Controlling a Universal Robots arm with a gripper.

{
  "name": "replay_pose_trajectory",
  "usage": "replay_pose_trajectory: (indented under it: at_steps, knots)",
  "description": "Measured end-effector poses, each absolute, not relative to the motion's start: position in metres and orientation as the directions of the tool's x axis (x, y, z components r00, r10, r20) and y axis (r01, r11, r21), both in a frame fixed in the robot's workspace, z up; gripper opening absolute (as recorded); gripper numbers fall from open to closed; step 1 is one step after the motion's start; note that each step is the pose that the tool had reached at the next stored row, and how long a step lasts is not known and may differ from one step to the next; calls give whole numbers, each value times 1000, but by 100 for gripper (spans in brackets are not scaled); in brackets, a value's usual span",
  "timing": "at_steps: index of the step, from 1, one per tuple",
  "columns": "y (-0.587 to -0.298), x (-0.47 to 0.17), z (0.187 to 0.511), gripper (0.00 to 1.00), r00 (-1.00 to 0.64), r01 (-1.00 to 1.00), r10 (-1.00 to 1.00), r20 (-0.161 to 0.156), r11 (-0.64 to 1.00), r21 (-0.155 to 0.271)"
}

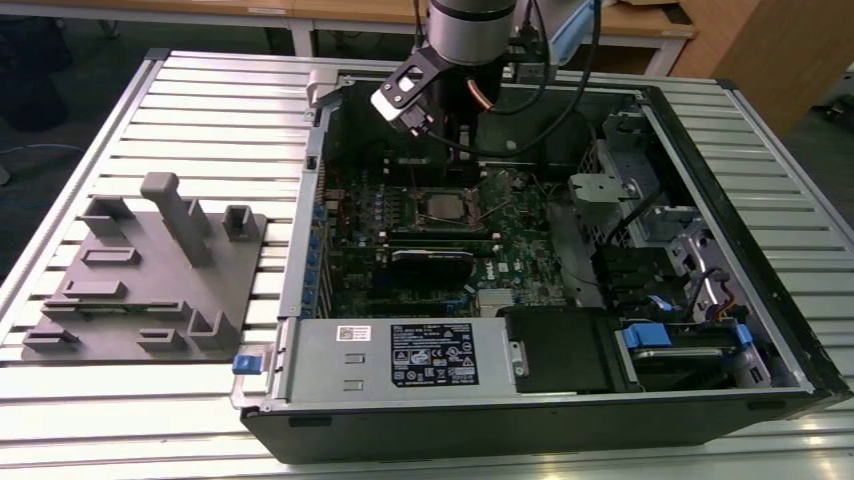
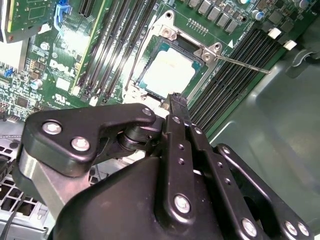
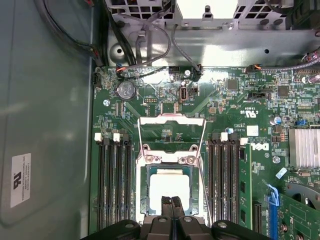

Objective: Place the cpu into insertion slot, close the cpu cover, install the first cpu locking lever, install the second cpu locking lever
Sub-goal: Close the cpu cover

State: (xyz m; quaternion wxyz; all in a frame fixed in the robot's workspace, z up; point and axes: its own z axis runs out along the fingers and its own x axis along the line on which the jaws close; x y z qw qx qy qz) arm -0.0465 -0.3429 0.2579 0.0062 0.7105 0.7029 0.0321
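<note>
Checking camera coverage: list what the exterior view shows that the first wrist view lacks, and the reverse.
Exterior view: the grey fixture plate beside the computer case, and the power supply. First wrist view: the coin battery, the cpu cover swung open, the gripper shut near the cpu. Both: the cpu seated in the insertion slot on the motherboard.

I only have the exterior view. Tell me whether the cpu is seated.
Observer: Yes; in the first wrist view the cpu lies flat inside the insertion slot.
Operator: Give me the cover's state.
Observer: The cpu cover is open, lying back from the slot.
Operator: Report the gripper.
Observer: The gripper is shut, over the cpu's edge farthest from the cover; whether it touches I cannot tell.
</note>
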Motion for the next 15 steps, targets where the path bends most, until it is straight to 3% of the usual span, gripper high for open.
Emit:
replay_pose_trajectory:
  at_steps: [15]
  knots:
    - [-343,-26,258,11,10,998,999,37,-12,54]
